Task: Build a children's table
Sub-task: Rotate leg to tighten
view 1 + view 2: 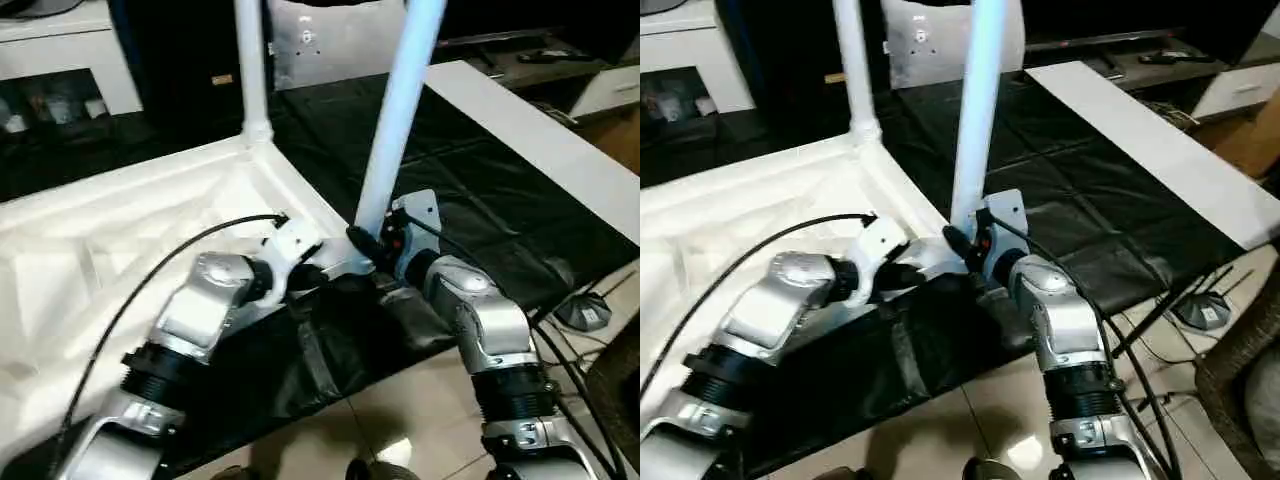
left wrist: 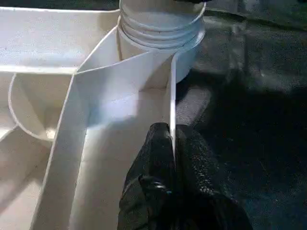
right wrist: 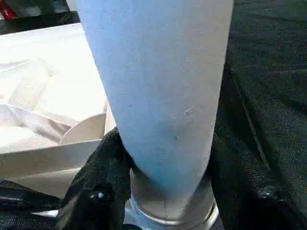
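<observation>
The children's table lies upside down on black cloth, its white ribbed top [image 1: 120, 230] facing up. One white leg [image 1: 252, 70] stands upright in the far corner socket. A second leg [image 1: 400, 110] stands, leaning slightly, in the near corner socket [image 2: 160, 21]. My right gripper [image 1: 368, 243] is shut on this leg just above the socket, with black fingers [image 3: 103, 177] on both sides of it. My left gripper [image 1: 318, 272] is shut on the top's thin rim wall [image 2: 171, 96] just beside that socket, its fingers [image 2: 158, 148] pinching the wall from both sides.
A bare white strip of the work table's top shows beyond the black cloth [image 1: 470, 200] to the right. A white cabinet [image 1: 60, 60] stands at the back left. Cables [image 1: 580, 370] and a small grey base [image 1: 585, 312] lie on the tiled floor at the right.
</observation>
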### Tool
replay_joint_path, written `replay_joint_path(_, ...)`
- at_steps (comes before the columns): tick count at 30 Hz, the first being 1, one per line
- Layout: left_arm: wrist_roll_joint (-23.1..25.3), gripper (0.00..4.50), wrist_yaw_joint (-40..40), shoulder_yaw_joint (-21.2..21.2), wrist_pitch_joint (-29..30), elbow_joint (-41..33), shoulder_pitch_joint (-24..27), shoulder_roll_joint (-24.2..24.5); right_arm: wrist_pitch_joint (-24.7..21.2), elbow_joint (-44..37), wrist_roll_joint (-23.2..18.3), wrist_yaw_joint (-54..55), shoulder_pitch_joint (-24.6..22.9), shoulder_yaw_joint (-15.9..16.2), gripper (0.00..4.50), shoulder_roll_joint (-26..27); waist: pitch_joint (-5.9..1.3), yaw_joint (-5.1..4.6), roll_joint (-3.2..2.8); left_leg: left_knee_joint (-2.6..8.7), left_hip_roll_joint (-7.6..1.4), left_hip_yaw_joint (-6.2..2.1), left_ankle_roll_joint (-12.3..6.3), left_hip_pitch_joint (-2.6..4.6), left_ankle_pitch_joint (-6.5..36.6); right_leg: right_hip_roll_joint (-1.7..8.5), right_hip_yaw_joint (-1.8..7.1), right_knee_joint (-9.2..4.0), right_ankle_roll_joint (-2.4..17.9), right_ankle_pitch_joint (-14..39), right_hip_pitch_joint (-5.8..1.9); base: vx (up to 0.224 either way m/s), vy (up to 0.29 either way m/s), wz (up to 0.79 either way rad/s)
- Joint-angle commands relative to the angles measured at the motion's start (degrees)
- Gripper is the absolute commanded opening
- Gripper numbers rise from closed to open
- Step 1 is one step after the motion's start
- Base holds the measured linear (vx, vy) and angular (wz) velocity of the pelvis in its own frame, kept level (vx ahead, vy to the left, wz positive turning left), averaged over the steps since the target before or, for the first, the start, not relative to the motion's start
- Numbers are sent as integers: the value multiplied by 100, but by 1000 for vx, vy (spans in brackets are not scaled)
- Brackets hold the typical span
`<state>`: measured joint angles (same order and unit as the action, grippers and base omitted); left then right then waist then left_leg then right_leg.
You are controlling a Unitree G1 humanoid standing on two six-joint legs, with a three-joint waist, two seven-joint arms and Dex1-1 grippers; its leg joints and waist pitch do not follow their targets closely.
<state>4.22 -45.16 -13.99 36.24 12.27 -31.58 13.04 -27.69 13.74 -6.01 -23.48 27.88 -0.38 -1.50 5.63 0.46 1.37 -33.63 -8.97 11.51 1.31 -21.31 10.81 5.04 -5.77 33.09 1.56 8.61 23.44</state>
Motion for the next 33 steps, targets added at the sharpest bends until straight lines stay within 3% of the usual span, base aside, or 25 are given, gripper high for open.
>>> replay_joint_path(1, -51, 0, 201, -58, -154, -269, -267, -192, -81, 80, -280, -327, -113, 416, 271, 341, -425, 55, -23, 396, -446, -229, -275, 63, 895, 479, 395, -362, 1209, 1466, -294, 0, 0, 0)
replay_joint_path(3, 18, 0, 176, -137, -148, -285, -265, -159, -57, -30, -285, -337, -183, 327, 311, 357, -420, 59, -45, 404, -457, -235, -244, 81, 984, 472, 393, -378, 1190, 1571, -288, 0, 0, 0)
replay_joint_path(5, 37, 0, 82, -175, -166, -305, -247, -98, -45, -130, -284, -418, -257, 271, 318, 268, -425, 67, -52, 411, -458, -242, -201, 85, 1053, 470, 391, -382, 1159, 1648, -295, 0, 0, 0)
replay_joint_path(12, -93, 0, -757, -391, -782, -259, -120, 490, 417, -318, -300, -1224, -472, 284, 400, -660, -449, 150, -55, 388, -451, -218, -268, 83, 897, 468, 401, -328, 1216, 1272, -322, 0, 0, 0)
replay_joint_path(17, -196, 0, -1663, -538, -1426, -145, -59, 1055, 934, -337, -264, -2607, -505, 469, 405, -1685, -452, 219, -74, 377, -469, -214, -321, 103, 893, 464, 396, -313, 1296, 1210, -320, 0, 0, 0)
replay_joint_path(20, -259, 0, -1922, -593, -1585, -134, -47, 1182, 1083, -273, -273, -2992, -484, 517, 405, -1879, -446, 270, -72, 380, -471, -217, -275, 116, 1058, 484, 396, -328, 1314, 1398, -317, 0, 0, 0)
replay_joint_path(24, -327, 0, -2529, -844, -2062, -94, -60, 1452, 1365, -26, -533, -3748, -355, 552, 405, -2149, -460, 326, -43, 371, -489, -216, -323, 137, 953, 485, 395, -296, 1390, 1290, -301, 0, 0, 0)
replay_joint_path(27, -316, 0, -2994, -1046, -2544, 6, -92, 1622, 1621, 258, -665, -4645, -240, 803, 405, -2468, -448, 360, -42, 366, -492, -199, -360, 134, 991, 478, 393, -301, 1392, 1317, -302, 0, 0, 0)
replay_joint_path(28, -340, 0, -3076, -1058, -2592, 2, -86, 1636, 1667, 304, -657, -4752, -223, 839, 405, -2501, -437, 412, -44, 368, -501, -192, -352, 141, 1012, 488, 395, -308, 1381, 1415, -297, 0, 0, 0)
replay_joint_path(33, -433, 0, -3493, -1149, -2726, -58, -87, 1736, 1576, 479, -768, -5431, -81, 974, 368, -2607, -451, 447, -16, 374, -519, -207, -296, 126, 1023, 502, 388, -289, 1369, 1535, -319, 0, 0, 0)
